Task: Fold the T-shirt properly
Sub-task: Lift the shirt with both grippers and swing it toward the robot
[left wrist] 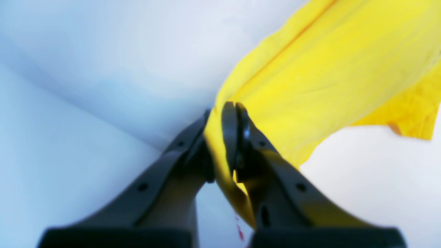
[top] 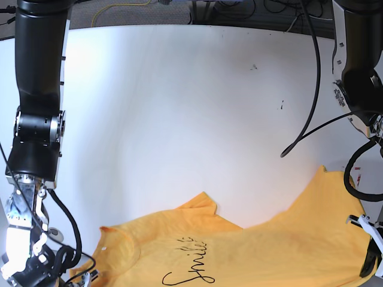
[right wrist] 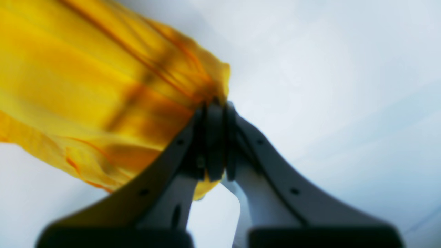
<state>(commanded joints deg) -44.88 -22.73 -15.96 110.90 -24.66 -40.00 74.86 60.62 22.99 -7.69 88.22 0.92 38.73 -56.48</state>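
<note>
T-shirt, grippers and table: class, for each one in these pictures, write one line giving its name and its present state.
T-shirt: print side up, partly spread on the table, wrinkled, not folded, pinched at two edges.
Left gripper: shut on the T-shirt's fabric.
Right gripper: shut on the T-shirt's fabric.
Table: white, bearing the T-shirt at its near edge.

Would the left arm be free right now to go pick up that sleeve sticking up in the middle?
Probably not: the left gripper is shut on the T-shirt's edge, so it must let go first.
</note>
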